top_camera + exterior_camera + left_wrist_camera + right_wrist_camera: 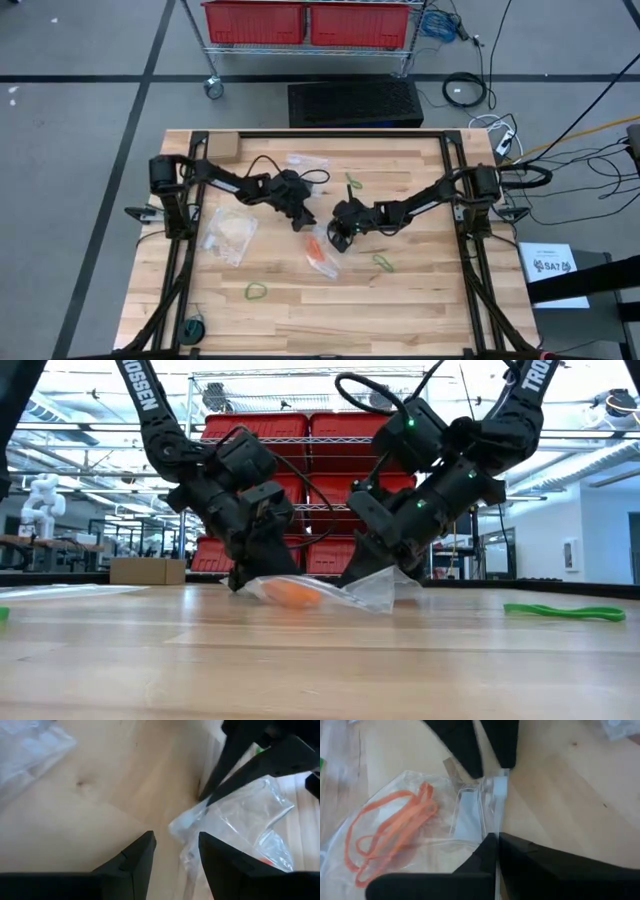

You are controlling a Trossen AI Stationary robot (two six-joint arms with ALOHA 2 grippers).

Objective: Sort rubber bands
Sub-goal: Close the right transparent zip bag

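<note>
Both your grippers meet mid-table over one clear zip bag [320, 252] that holds the orange rubber bands [390, 827]. Your right gripper [496, 836] is clenched on the bag's zip edge, fingers pinched together with the plastic between them. Your left gripper [176, 845] sits at the same bag's corner, fingers parted and the clear plastic between them; its tips are low at the bag's corner, but contact with the plastic can't be told.

In the low view the bag [320, 592] lies on the wooden table [300, 660] between the two grippers, its right-hand edge lifted off the wood, an orange bunch showing inside.

Loose bands on the table: a green rubber band [256, 291] near the front edge, left of centre; a second green band [383, 263] just right of the bag; a third green band [354, 182] behind the right gripper.

Another clear zip bag [231, 232] lies left of the left gripper, and a third bag [305, 160] sits toward the back edge. A small cardboard box [222, 148] rests at the back left.
</note>
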